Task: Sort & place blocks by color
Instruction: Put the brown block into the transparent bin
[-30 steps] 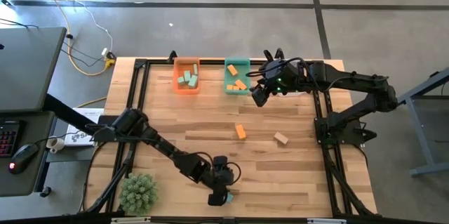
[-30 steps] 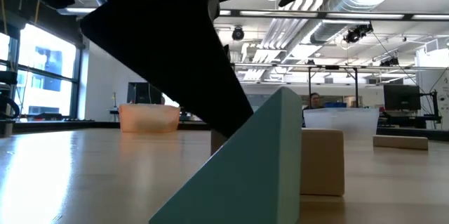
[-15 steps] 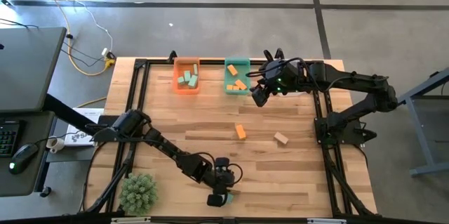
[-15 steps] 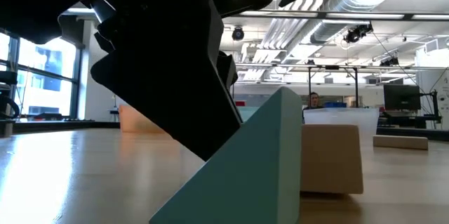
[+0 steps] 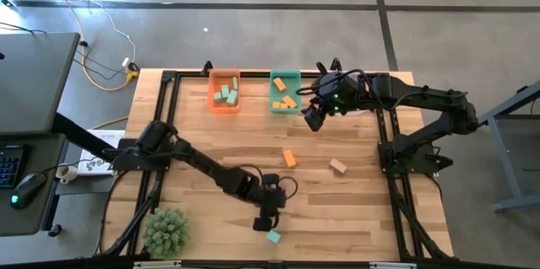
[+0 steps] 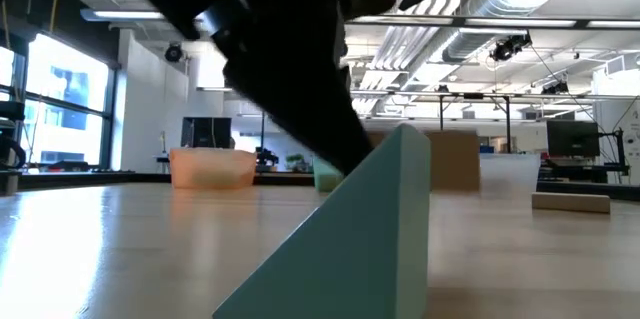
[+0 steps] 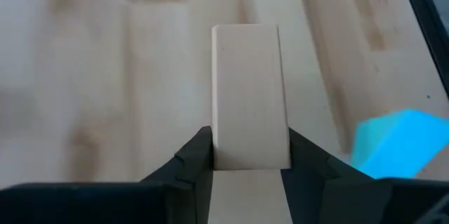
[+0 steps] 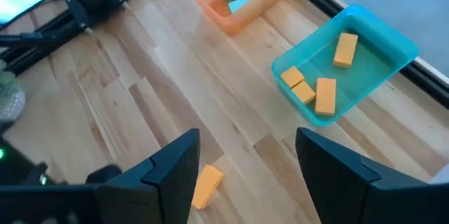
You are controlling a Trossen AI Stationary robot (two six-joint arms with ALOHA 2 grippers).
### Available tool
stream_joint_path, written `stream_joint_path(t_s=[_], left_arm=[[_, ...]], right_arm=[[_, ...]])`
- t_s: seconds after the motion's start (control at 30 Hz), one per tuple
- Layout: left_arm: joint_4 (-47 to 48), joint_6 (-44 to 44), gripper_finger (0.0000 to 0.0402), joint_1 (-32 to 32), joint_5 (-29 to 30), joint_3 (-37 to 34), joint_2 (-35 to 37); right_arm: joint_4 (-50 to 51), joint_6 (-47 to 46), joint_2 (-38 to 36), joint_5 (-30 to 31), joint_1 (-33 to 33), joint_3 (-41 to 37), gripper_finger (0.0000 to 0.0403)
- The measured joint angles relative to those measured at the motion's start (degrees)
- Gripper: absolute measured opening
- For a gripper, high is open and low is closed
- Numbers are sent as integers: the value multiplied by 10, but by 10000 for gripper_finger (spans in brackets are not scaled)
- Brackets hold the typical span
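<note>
I have the left gripper point(image 7: 245, 155) pinching a plain wood block point(image 7: 250, 104) between its fingers point(image 7: 198, 155), the block sticking out past the tips, with a teal block point(image 7: 398, 145) on the table just beside them. Farther off, my right gripper point(image 8: 247, 159) hangs with fingers spread, an orange block point(image 8: 205, 185) between them and the teal bin point(image 8: 382, 31) beyond.
</note>
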State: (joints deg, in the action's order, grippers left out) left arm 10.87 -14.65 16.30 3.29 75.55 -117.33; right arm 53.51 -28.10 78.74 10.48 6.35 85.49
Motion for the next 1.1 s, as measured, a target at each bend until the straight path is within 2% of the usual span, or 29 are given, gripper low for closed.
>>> stream_joint_path(t_s=[0.3, 0.57, 0.83, 1.1], left_arm=[[39, 81, 105, -88, 6, 0, 61], [39, 170, 106, -185, 6, 0, 109], [4, 235, 107, -276, 1, 1, 156], [-49, 269, 106, -335, -11, 1, 188]], right_arm=[[-3, -1, -8, -51, 14, 0, 222], [-14, -30, -33, -104, 56, 0, 222], [-16, -56, -43, -181, 101, 0, 222], [-27, -68, -41, -186, 129, 0, 222]])
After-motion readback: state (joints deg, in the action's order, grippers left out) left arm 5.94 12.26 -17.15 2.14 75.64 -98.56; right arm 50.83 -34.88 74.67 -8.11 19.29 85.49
